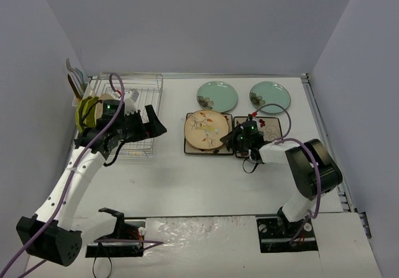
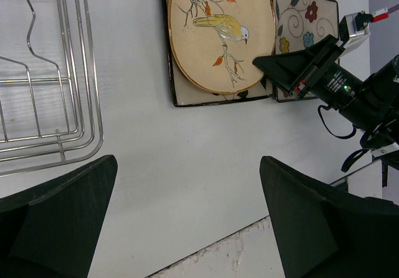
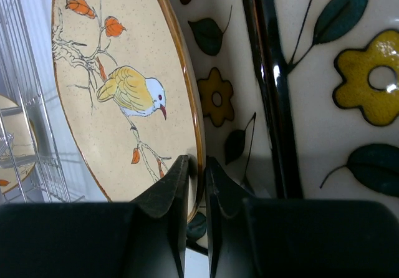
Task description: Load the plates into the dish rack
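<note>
No legible text, label, brand name, number or sign was found in any of the three views. The cream round plate [image 2: 218, 35] bears only a painted bird on a branch, with no lettering. The square plate [image 2: 305, 16] just beside it bears flower and scroll motifs only. A small red-and-white marking on the body of the right gripper [image 2: 259, 63] is too small to read.

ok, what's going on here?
The right gripper has its jaws closed on the rim of the cream bird plate, which lies on a square floral plate. The left gripper hovers open beside the dish rack, holding nothing. The rack already has lime-green plates at one end. Two teal plates lie farther back, not yet loaded.
</note>
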You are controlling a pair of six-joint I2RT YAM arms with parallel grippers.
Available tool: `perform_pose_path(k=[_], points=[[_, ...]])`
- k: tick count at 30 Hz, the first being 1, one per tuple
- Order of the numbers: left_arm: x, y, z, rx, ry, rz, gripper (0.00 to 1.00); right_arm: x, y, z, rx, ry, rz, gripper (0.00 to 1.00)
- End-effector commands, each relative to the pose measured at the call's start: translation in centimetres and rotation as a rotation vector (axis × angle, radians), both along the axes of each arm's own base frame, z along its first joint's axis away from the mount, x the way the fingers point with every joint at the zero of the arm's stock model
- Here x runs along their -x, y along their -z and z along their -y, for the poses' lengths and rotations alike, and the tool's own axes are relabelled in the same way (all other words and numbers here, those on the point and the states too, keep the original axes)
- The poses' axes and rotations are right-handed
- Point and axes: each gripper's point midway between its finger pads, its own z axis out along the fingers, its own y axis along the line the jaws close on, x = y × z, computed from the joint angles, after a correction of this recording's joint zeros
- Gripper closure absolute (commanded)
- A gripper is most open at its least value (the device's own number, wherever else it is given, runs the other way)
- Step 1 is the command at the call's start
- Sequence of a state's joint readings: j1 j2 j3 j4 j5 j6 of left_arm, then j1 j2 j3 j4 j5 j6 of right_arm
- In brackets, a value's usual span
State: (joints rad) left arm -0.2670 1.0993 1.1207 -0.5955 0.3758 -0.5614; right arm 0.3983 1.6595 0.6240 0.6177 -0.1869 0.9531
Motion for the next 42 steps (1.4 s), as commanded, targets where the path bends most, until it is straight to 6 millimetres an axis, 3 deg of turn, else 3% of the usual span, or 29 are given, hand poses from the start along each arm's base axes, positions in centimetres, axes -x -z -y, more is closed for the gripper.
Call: perform_pose_path(k=[1, 9, 18, 26, 31, 39, 42], points=[[-2.1, -2.5, 1.8, 0.088, -0.026, 0.100, 0.03, -0.3, -4.0, 0.8, 0.002, 0.000, 0.082, 1.00], [-3.2, -2.4, 4.1, 0.164, -0.027, 0.097, 0.03, -1.0, -12.7, 0.4, -0.136, -0.024, 0.236, 1.00], [-4.8, -1.9, 6.9, 0.224, -0.026, 0.064, 0.03, -0.6, -17.9, 0.9, -0.252, -0.068, 0.341, 1.00], [-6.4, -1.8, 9.7, 0.254, 0.003, 0.025, 0.03, 0.5, -23.0, 0.1, -0.381, -0.164, 0.444, 1.00], [-7.1, -2.2, 11.4, 0.284, 0.042, 0.021, 0.03, 1.1, -25.1, -0.7, -0.457, -0.220, 0.487, 1.00], [-7.8, -2.3, 13.1, 0.334, 0.067, -0.009, 0.04, 2.0, -26.7, -1.3, -0.521, -0.265, 0.528, 1.00], [-8.0, -2.5, 13.7, 0.355, 0.077, -0.005, 0.09, 2.1, -27.1, -1.3, -0.521, -0.275, 0.539, 1.00]])
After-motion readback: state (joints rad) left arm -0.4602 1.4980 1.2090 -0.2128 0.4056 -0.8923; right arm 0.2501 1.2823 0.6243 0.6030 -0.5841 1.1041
